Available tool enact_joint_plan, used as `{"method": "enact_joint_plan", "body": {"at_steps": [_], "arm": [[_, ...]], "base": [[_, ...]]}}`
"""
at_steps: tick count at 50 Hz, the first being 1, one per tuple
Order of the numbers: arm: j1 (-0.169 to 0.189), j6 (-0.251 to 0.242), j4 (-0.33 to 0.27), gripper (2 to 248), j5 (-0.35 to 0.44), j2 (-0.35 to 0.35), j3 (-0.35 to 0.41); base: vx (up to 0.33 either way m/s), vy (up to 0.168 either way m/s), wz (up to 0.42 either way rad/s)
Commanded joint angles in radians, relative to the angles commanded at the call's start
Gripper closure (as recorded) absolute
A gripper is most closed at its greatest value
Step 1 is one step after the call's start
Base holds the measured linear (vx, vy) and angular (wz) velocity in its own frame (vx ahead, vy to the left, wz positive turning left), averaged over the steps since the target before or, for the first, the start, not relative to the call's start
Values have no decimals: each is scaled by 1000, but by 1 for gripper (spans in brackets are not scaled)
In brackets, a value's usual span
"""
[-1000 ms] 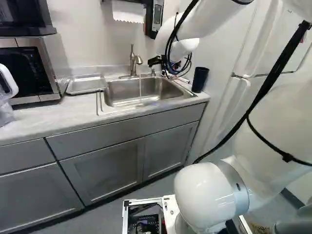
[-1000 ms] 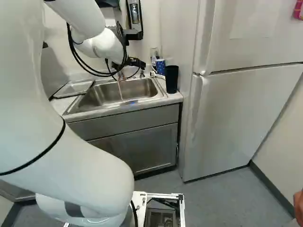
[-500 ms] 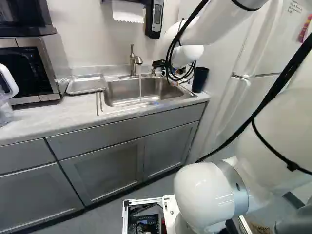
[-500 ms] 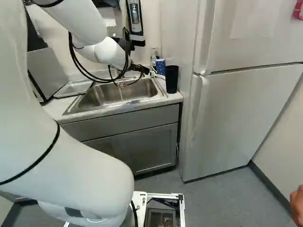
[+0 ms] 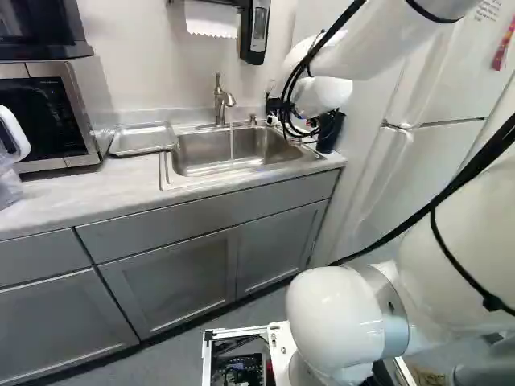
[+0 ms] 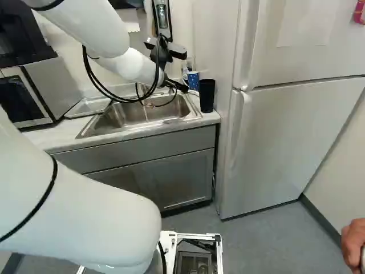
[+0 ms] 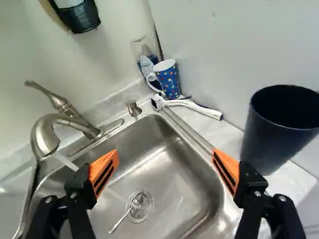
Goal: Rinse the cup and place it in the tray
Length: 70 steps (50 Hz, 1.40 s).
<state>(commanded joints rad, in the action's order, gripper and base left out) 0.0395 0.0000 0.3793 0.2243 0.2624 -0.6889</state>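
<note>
My gripper [image 6: 182, 87] is over the sink's far right corner in the right base view. The wrist view shows the gripper [image 7: 165, 161] open, nothing between its orange pads. Beyond its fingers, in the counter's back corner, stands a blue patterned mug [image 7: 168, 82]. A tall dark cup [image 7: 281, 127] stands upright beside one finger, on the counter by the white wall; the right base view shows this dark cup [image 6: 207, 95] near the fridge. The metal tray [image 5: 142, 139] lies left of the sink. Water runs from the faucet [image 7: 47, 134] into the sink [image 7: 172, 186].
A white-handled brush [image 7: 192, 105] lies before the mug. A spoon-like utensil [image 7: 121, 219] rests at the drain. A microwave [image 5: 50, 108] stands left of the tray, a fridge [image 6: 285, 137] right of the counter. A soap dispenser [image 5: 256, 32] hangs above. A person's hand [image 6: 353, 242] shows at the right.
My arm has swung rightward, bringing the gripper towards the mug and dark cup; the wrist has turned. In the left base view the arm now partly covers the dark cup. The base stays put.
</note>
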Motion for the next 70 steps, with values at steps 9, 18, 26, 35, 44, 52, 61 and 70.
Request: {"method": "enact_joint_plan", "body": {"at_steps": [9, 18, 26, 35, 44, 52, 61, 70], "arm": [[30, 0, 60, 3, 2, -12, -10], [56, 0, 122, 3, 2, -38, -33], [57, 0, 179, 3, 2, -39, -34], [57, 0, 200, 3, 2, -39, -34], [57, 0, 200, 3, 2, -39, -34], [57, 0, 207, 3, 2, -39, -34], [57, 0, 207, 3, 2, -39, -34], [57, 0, 207, 3, 2, -39, -34]], "base": [[0, 0, 0], [0, 0, 0], [0, 0, 0], [0, 0, 0], [0, 0, 0], [0, 0, 0], [0, 0, 0], [0, 0, 0]]}}
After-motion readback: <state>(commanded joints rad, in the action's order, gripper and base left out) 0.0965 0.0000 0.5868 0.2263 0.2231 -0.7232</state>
